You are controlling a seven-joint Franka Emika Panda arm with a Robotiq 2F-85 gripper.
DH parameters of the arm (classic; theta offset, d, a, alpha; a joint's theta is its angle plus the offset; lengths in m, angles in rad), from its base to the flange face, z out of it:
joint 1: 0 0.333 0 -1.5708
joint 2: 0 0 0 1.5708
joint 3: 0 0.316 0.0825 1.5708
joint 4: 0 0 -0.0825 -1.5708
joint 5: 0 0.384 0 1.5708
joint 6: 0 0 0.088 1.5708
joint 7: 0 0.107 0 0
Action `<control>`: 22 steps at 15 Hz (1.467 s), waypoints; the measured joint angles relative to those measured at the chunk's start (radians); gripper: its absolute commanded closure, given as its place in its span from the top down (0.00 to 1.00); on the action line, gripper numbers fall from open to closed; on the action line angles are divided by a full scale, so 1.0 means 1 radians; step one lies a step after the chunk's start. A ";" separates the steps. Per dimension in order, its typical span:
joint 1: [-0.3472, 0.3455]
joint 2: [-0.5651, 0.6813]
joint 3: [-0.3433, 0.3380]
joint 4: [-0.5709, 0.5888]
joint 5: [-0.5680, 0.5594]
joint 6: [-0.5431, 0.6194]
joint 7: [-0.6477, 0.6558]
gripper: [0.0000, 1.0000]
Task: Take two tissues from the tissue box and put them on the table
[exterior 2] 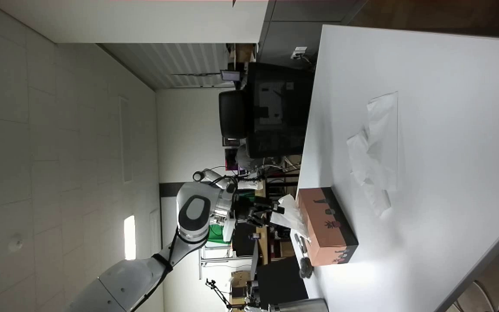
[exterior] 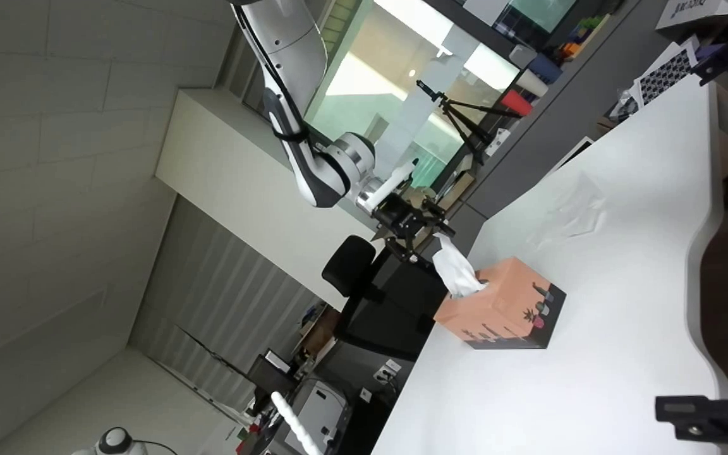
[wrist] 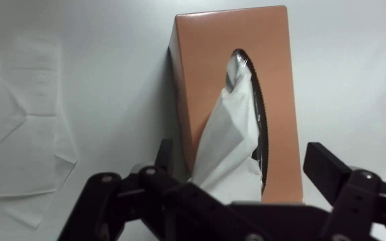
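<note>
The tissue box (exterior: 509,306) is orange with a dark base and stands on the white table (exterior: 617,328); it also shows in the exterior view (exterior 2: 325,227) and the wrist view (wrist: 280,100). A white tissue (wrist: 230,134) sticks up out of its slot. Loose white tissue (exterior 2: 377,151) lies spread on the table beside the box, also in the wrist view (wrist: 22,140); I cannot tell whether it is one sheet or more. My gripper (wrist: 244,164) is open above the box, its fingers apart on either side of the standing tissue. It shows at the tissue's tip in an exterior view (exterior: 430,245).
Both exterior views are turned sideways. A black office chair (exterior 2: 275,110) stands beyond the table edge. A small dark object (exterior 2: 305,267) lies near the box, and a metal cylinder (exterior 2: 299,306) is further along. A black bracket (exterior: 711,414) sits at the table's edge.
</note>
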State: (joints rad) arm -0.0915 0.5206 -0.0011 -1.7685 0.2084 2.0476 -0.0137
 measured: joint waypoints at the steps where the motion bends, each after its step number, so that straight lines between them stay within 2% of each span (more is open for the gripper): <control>1: 0.004 -0.010 0.002 -0.037 0.032 0.022 0.020 0.75; 2: 0.005 -0.020 0.003 -0.069 0.062 0.043 0.038 0.75; 3: 0.005 -0.030 0.002 -0.096 0.078 0.066 0.046 0.69; 7: 0.002 -0.070 -0.020 -0.166 0.081 0.128 0.050 0.39; 12: 0.002 -0.108 -0.046 -0.210 0.006 0.180 0.043 0.05; 14: 0.001 -0.120 -0.048 -0.224 -0.003 0.191 0.029 0.00; 19: -0.008 -0.135 -0.052 -0.237 -0.024 0.186 0.000 0.00; 22: -0.007 -0.150 -0.078 -0.200 -0.116 0.102 0.007 0.00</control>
State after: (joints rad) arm -0.0987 0.3708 -0.0792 -1.9680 0.0922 2.1493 -0.0062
